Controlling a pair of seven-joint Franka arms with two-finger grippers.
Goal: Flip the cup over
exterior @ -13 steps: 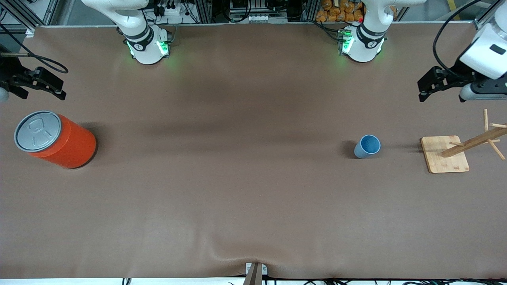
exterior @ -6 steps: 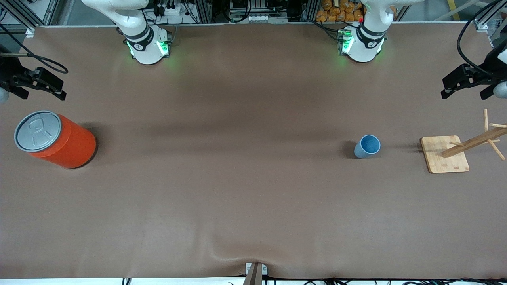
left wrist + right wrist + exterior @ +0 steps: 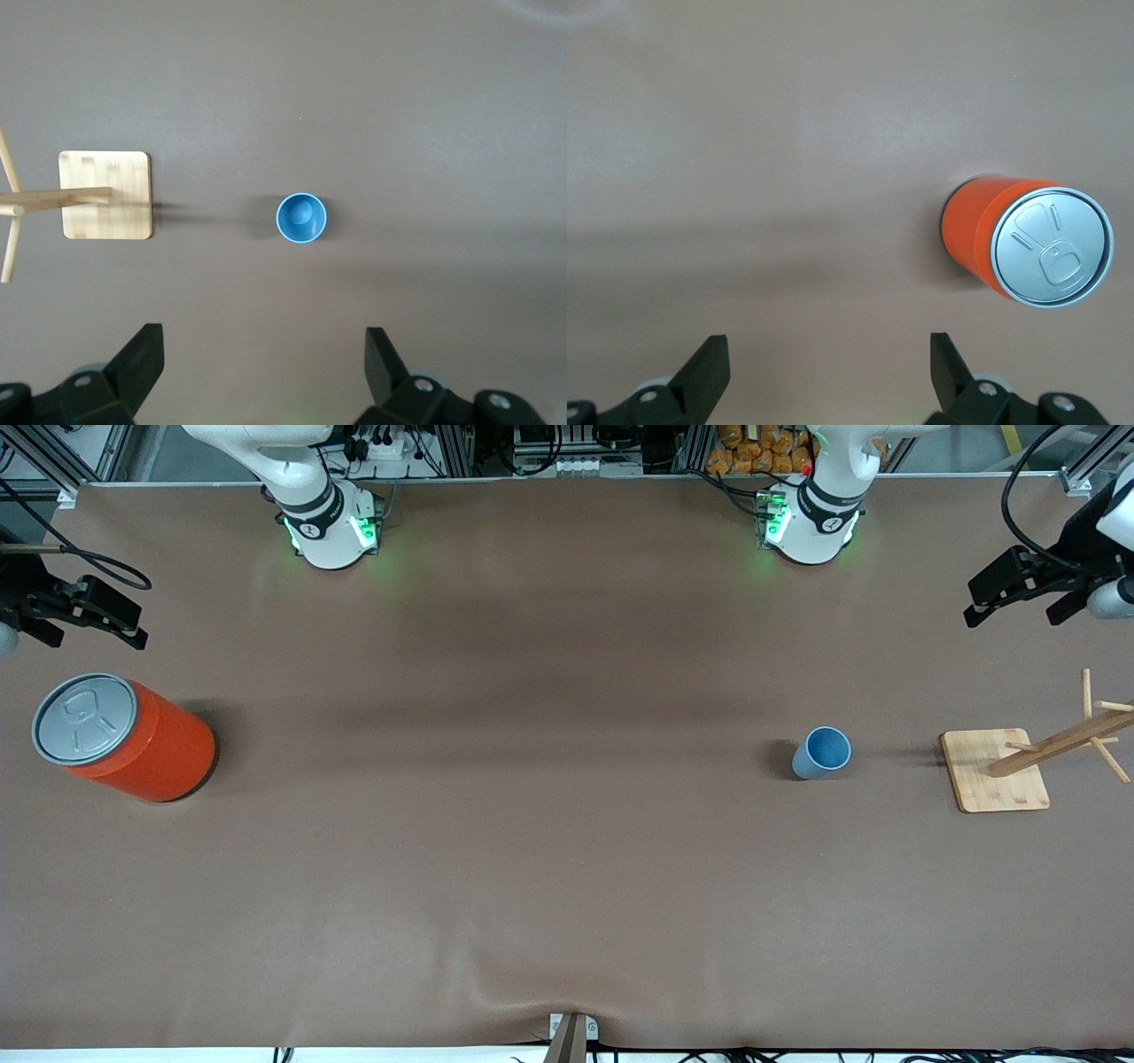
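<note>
The small light-blue cup (image 3: 822, 752) stands upright with its mouth up on the brown table, toward the left arm's end. In the left wrist view the cup (image 3: 301, 218) lies ahead of the fingers, well apart from them. My left gripper (image 3: 1013, 605) is open and empty, up in the air over bare table at the left arm's end; it also shows in its own view (image 3: 263, 341). My right gripper (image 3: 93, 631) is open and empty over the table's edge at the right arm's end, and also shows in its own view (image 3: 828, 345).
A large orange can with a grey lid (image 3: 120, 737) stands at the right arm's end, also seen in the right wrist view (image 3: 1028, 243). A wooden rack on a square bamboo base (image 3: 994, 771) stands beside the cup at the left arm's end (image 3: 105, 195).
My left gripper swung out toward the table's end, then came back a little toward the middle. The cup, the can and the right arm have not moved.
</note>
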